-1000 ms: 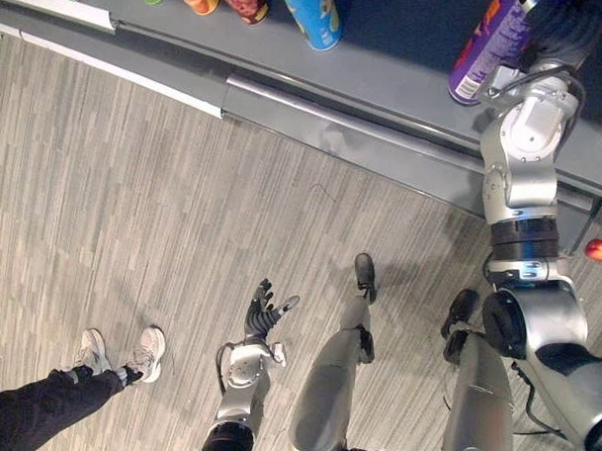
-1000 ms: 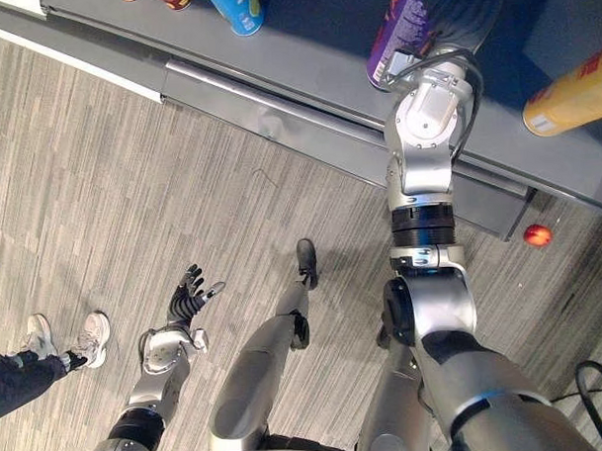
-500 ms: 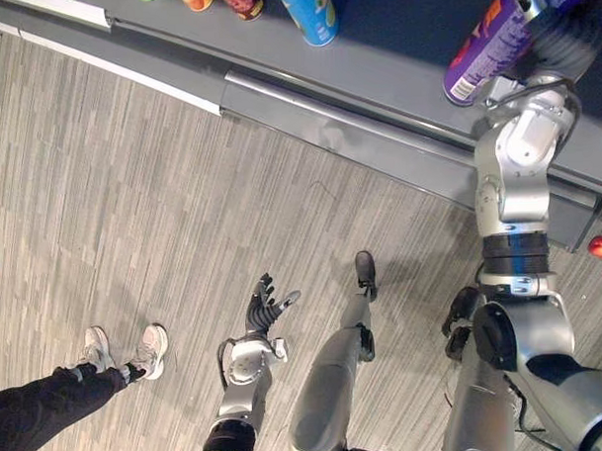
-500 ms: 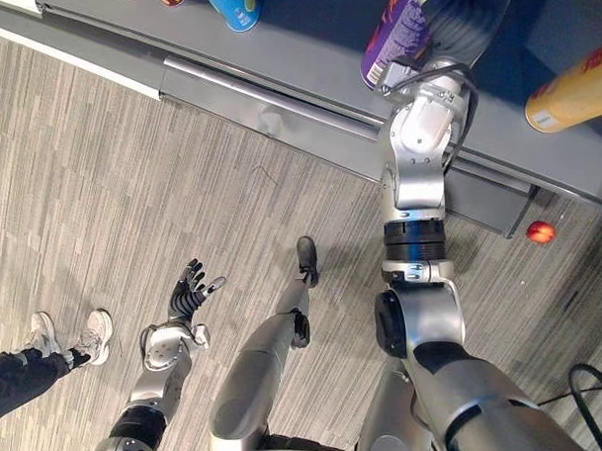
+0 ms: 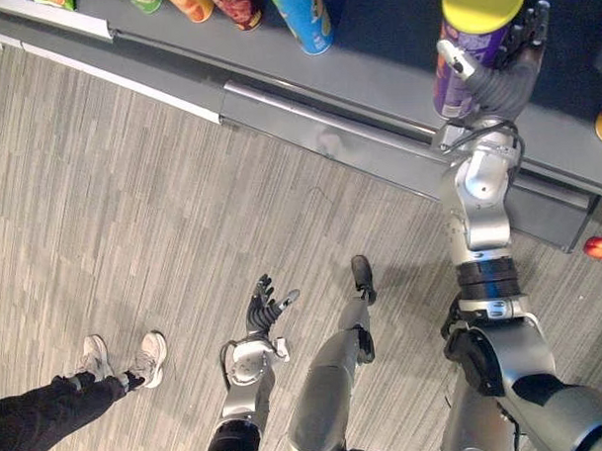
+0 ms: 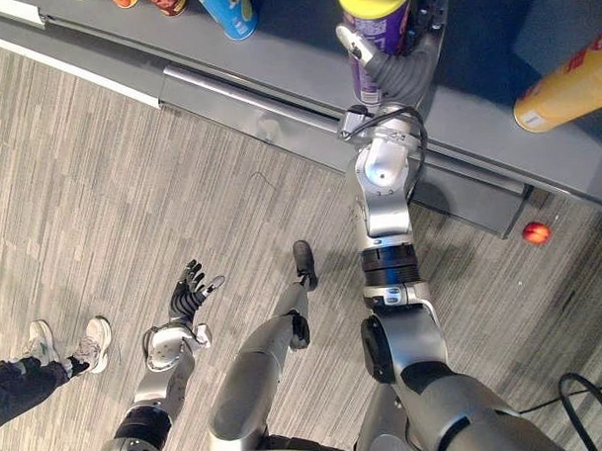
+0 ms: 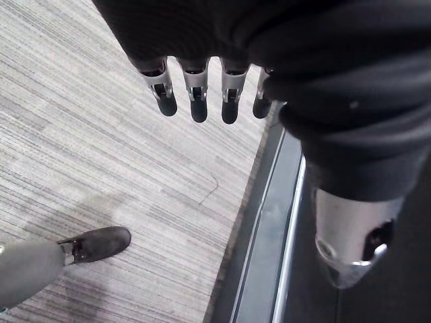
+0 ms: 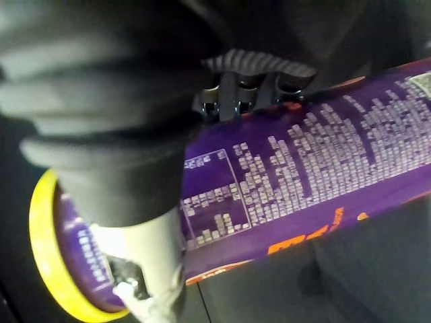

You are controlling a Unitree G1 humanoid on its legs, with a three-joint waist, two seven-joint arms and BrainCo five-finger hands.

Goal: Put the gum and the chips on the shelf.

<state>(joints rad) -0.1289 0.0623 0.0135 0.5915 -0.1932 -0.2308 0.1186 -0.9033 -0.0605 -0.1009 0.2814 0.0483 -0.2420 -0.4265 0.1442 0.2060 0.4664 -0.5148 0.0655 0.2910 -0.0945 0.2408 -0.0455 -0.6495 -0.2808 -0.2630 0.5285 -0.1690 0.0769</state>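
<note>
Okay, left eye view: right arm is reaching up, right hand [image 5: 498,70] is gripping the purple, yellow-lidded chips can [image 5: 481,3], standing upright on the grey shelf [image 5: 375,74]. Down low, left hand [image 5: 265,308] is hanging, fingers spread. Left wrist view: fingers [image 7: 195,101] are pointing straight, slightly apart. Right wrist view: fingers [image 8: 239,91] are curling onto the can; its white print is reading as blur.

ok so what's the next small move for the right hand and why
Probably open the right hand and let go slowly: its fingers are curled round the purple chips can, which stands upright with its base seemingly on the grey shelf. Full contact is not certain, so ease off rather than snap open.
</note>
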